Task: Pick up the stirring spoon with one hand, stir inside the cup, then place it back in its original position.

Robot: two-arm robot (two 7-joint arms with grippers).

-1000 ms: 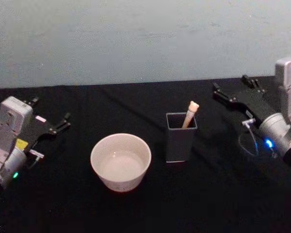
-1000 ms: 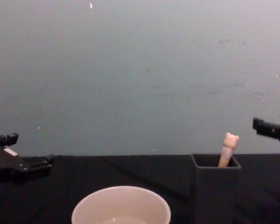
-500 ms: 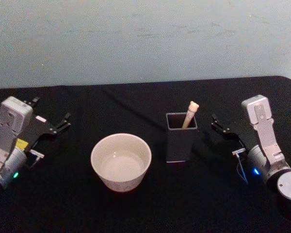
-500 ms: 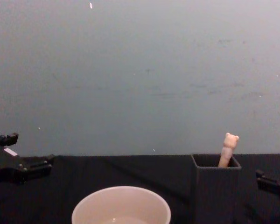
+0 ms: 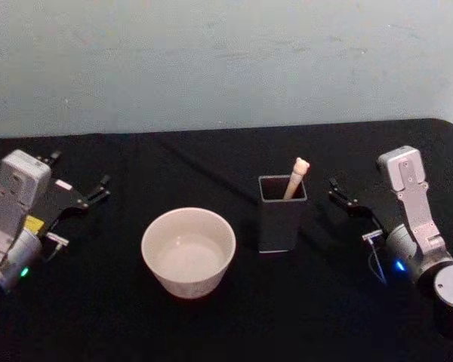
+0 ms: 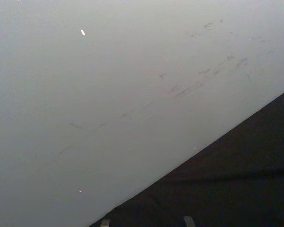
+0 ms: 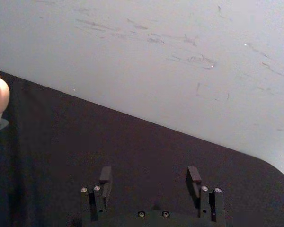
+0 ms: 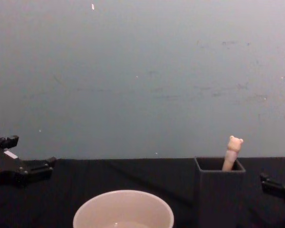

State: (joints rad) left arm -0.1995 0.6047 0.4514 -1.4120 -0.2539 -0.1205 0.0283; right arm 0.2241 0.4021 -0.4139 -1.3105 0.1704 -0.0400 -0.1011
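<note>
Black desk point(image 5: 234, 317): the right gripper point(image 7: 149, 182) sits near its right edge, fingers spread wide, holding nothing. Left gripper point(image 5: 79, 181) rests near the left edge, likewise open and empty.

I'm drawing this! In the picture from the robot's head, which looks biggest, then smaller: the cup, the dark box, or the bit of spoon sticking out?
1. The cup, widest by far.
2. The dark box, narrower.
3. The spoon, just a thin stick with a small top poking out of the box.

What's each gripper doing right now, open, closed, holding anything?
Left gripper: open, empty.
Right gripper: open, empty, beside the holder.
</note>
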